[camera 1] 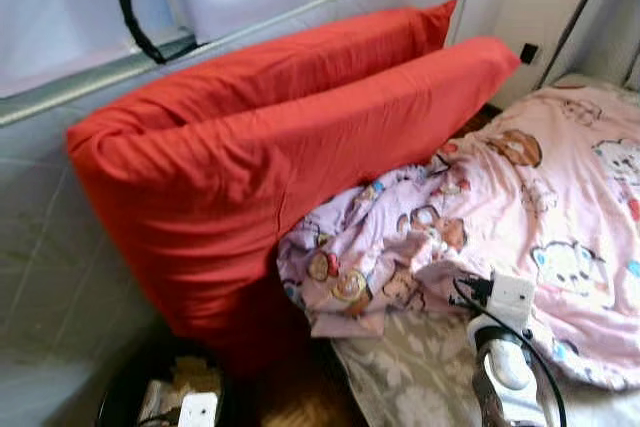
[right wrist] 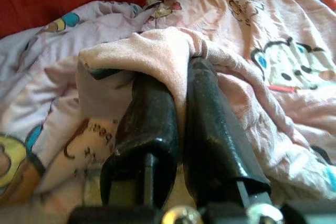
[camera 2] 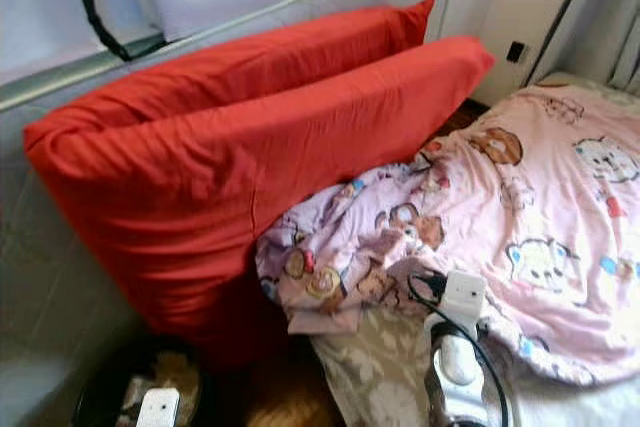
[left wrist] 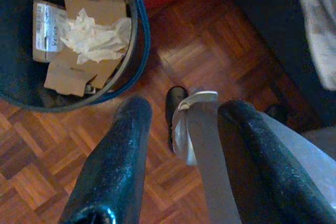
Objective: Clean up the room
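A pink cartoon-print blanket (camera 1: 560, 197) lies crumpled across the bed, its bunched edge next to a folded red mattress (camera 1: 300, 147). The mattress leans on the grey padded headboard (camera 1: 60, 247). My right gripper (right wrist: 184, 72) is shut on a fold of the blanket (right wrist: 157, 45), which drapes over both fingertips. The right arm (camera 1: 505, 357) reaches in at the lower right of the eye views. My left gripper (left wrist: 184, 111) hangs open over the parquet floor, holding nothing, beside a black bin (left wrist: 134, 51).
The bin (camera 1: 120, 397) stands on the floor below the folded mattress and holds cardboard scraps (left wrist: 89, 11) and crumpled tissue. A grey flowered sheet (camera 1: 400, 367) shows under the blanket. A black cable (camera 1: 130, 7) hangs behind the headboard. A wall socket (camera 1: 528, 52) is at the far right.
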Tool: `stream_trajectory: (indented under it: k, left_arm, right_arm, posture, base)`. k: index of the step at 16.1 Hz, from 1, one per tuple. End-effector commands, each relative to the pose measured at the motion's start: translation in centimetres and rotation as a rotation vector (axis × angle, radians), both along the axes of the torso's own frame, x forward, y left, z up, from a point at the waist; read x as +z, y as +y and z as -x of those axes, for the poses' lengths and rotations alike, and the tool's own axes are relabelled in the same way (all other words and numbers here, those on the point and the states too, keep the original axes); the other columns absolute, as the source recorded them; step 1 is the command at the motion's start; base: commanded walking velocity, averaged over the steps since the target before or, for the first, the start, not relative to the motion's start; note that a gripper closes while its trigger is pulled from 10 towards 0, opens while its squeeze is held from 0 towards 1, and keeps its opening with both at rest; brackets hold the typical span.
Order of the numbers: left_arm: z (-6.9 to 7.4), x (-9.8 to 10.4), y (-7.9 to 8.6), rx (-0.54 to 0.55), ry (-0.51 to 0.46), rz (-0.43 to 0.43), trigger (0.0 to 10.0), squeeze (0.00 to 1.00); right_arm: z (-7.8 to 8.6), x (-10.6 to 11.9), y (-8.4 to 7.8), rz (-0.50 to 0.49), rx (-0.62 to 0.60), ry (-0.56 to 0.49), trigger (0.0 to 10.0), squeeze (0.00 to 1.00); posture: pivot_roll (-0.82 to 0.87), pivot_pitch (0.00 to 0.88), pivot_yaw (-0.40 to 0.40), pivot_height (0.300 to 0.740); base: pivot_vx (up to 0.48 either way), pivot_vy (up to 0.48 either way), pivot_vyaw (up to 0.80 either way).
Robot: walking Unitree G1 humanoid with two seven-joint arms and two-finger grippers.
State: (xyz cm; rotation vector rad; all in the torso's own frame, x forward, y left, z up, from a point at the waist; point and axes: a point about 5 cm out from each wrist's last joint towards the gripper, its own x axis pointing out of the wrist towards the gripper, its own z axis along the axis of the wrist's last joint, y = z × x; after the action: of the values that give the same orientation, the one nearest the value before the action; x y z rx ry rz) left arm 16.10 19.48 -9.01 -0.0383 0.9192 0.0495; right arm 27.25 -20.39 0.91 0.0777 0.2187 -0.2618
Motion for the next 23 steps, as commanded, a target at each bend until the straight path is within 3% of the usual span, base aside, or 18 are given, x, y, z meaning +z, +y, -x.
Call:
stream_trajectory:
  k: [1,8,23]
  left_arm:
    - [0.6,-0.3,0.1,0.01,0.021,-0.001,10.0,0.0]
    - [0.7,-0.3,0.2,0.008,0.024,-0.004,10.0,0.0]
    - [0.8,-0.3,0.2,0.008,0.026,-0.002,10.0,0.0]
  right_arm:
    - [0.0,0.1,-0.1,0.007,-0.007,-0.009,10.0,0.0]
    - [-0.2,0.8,-1.3,0.041,-0.08,-0.035,10.0,0.0]
    - [-0.5,1.4,-0.9,0.067,-0.066,-0.069,10.0,0.0]
  posture:
    - [0.0,0.036,0.035,0.74]
    - [0.0,0.037,0.036,0.74]
    - [0.0,0.035,0.034,0.74]
  base:
    - [-0.262,0.0,0.0]
    - [-0.261,0.0,0.0]
    - [-0.261,0.0,0.0]
